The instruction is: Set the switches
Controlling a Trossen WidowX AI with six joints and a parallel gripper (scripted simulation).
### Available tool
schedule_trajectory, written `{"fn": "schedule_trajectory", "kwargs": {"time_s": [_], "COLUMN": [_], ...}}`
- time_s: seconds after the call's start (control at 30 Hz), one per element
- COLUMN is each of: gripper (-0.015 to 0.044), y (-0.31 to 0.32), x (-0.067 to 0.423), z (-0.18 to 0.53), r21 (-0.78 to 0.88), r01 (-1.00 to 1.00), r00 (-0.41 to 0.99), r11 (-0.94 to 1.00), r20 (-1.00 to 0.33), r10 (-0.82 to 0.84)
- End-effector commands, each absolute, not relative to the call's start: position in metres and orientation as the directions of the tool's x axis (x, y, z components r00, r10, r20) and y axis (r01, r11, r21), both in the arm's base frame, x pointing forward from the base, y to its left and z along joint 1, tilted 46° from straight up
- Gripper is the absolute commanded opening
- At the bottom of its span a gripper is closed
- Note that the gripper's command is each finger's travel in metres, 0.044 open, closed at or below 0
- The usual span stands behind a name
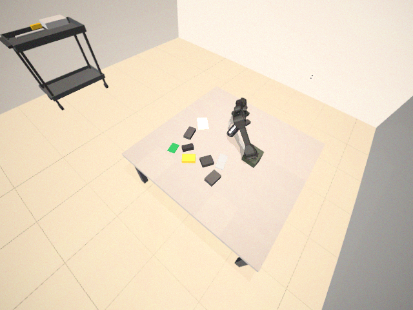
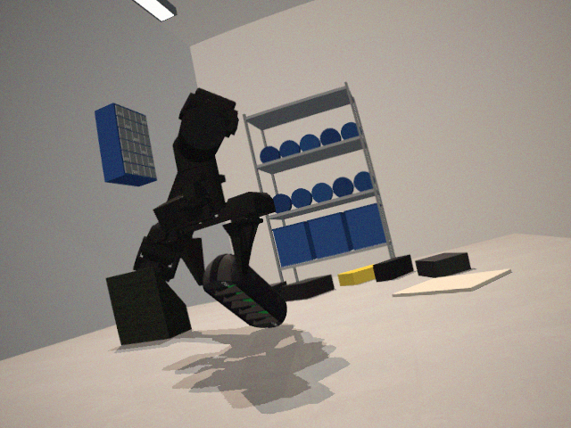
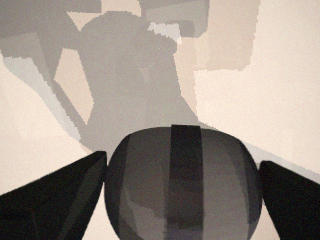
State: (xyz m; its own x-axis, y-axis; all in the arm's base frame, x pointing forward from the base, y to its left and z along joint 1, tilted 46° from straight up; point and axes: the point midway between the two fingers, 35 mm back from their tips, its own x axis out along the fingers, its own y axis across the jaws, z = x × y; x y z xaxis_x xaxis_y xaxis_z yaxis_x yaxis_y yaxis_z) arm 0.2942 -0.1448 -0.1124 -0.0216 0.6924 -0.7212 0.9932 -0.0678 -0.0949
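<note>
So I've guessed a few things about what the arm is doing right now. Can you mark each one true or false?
1. The gripper holds the dark controller unit lifted and tilted above the bench. True.
2. The unit lies flat on its base. False: it hangs at a slant, one end low, its shadow on the bench below.
3. Green switch ends show on the unit's face in the exterior view. True.
4. The yellow block is in the gripper. False: it lies on the bench among the other parts, apart from the arm.
5. The cart stands on the bench. False: it stands on the floor, off in the corner.
</note>
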Motion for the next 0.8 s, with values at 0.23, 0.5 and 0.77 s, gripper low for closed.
{"fn": "schedule_trajectory", "kwargs": {"time_s": [0.23, 0.5, 0.77], "gripper": [0.0338, 0.0338, 0.0338], "y": [-0.139, -0.138, -0.137], "x": [0.293, 0.293, 0.292], "z": [-0.123, -0.129, -0.135], "r21": [-0.101, -0.101, -0.1], "r01": [0.993, 0.993, 0.993], "r00": [-0.032, -0.032, -0.032], "r11": [-0.056, -0.056, -0.056], "r20": [-0.712, -0.712, -0.712], "r10": [0.702, 0.702, 0.702]}}
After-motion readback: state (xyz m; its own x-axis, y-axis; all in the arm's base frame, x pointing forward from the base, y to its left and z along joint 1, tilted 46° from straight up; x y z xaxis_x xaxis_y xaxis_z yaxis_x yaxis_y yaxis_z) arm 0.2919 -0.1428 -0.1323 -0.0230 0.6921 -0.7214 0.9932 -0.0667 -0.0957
